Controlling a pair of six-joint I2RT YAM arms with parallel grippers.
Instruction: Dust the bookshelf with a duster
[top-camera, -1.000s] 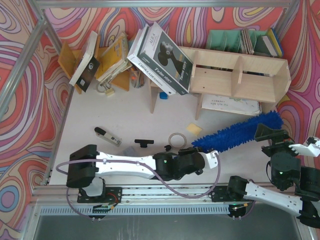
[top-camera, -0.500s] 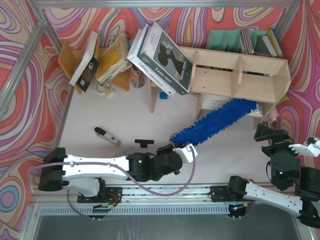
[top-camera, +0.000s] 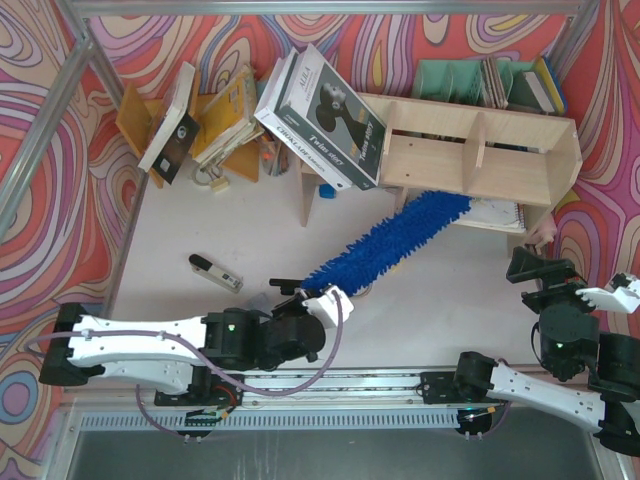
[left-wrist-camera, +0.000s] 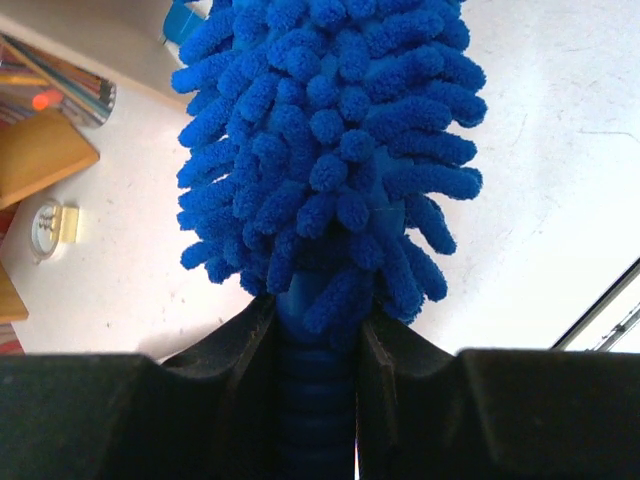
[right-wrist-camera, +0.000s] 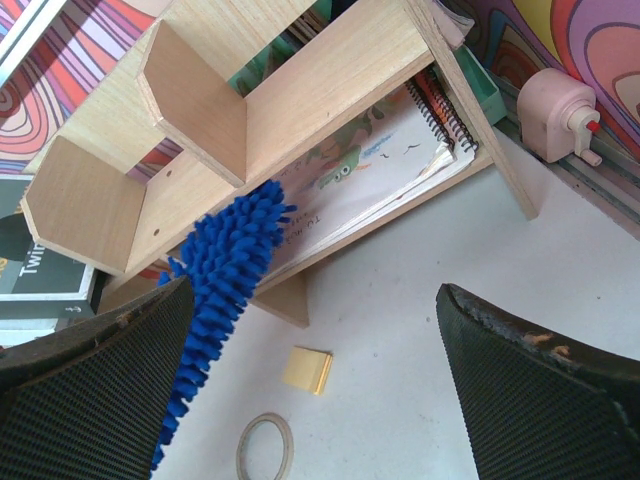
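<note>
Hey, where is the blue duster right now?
In the top view the duster runs diagonally across the table's centre. Its handle is clamped in the left end effector, and its tip reaches the bookshelf by the spiral notebook.

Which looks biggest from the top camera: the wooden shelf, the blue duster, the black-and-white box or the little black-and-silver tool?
1. The shelf.
2. The box and the duster, too close to rank: the duster is longer, the box wider and propped up nearer the camera.
3. The tool, clearly smallest.
</note>
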